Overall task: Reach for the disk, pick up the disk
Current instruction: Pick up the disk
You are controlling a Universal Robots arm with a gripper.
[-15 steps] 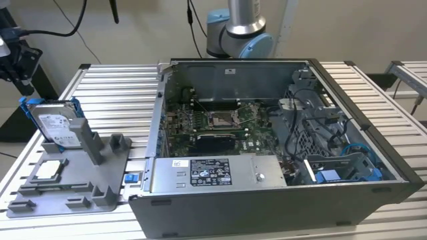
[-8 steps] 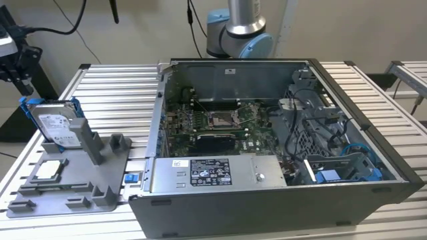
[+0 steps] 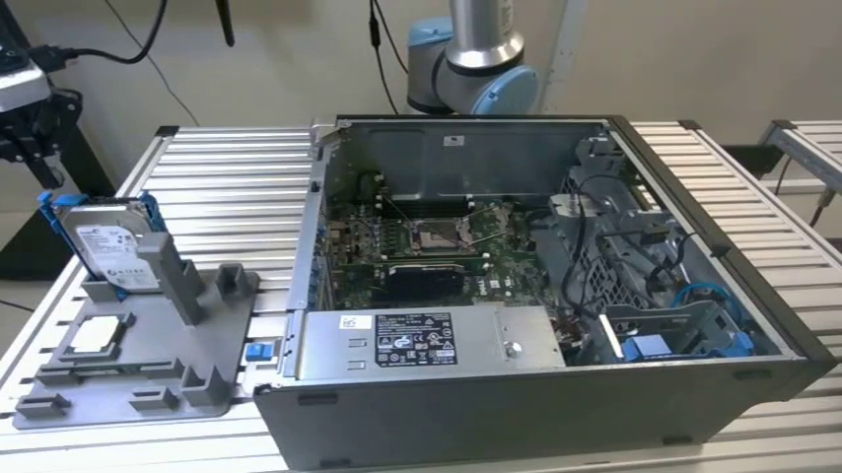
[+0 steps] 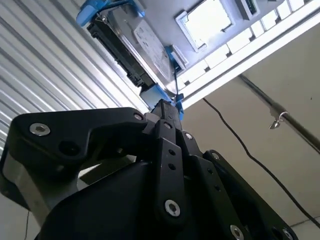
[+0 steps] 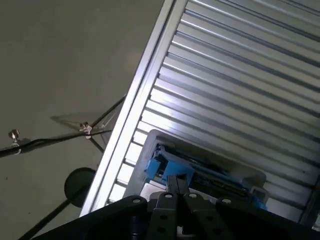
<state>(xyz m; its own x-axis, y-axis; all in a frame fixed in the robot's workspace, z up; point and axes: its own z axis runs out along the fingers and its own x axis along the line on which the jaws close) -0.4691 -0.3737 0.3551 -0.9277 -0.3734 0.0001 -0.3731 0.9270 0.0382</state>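
Observation:
The disk (image 3: 108, 246) stands on edge in a grey holder (image 3: 172, 379) at the exterior view's left, its white label facing out and a blue bracket around it. My black gripper (image 3: 50, 177) hangs just over the disk's upper far corner, fingers pressed together with nothing between them. In the second wrist view the fingertips (image 4: 164, 106) end right at the blue bracket beside the disk (image 4: 142, 42). The first wrist view looks down past the gripper (image 5: 176, 181) onto the disk's top edge (image 5: 212, 179).
A small square processor chip (image 3: 99, 335) lies flat on the holder in front of the disk. An open computer case (image 3: 526, 296) takes up the middle and right of the slatted metal table (image 3: 224, 168). The table's edge and cables on the floor (image 5: 60, 140) lie close by.

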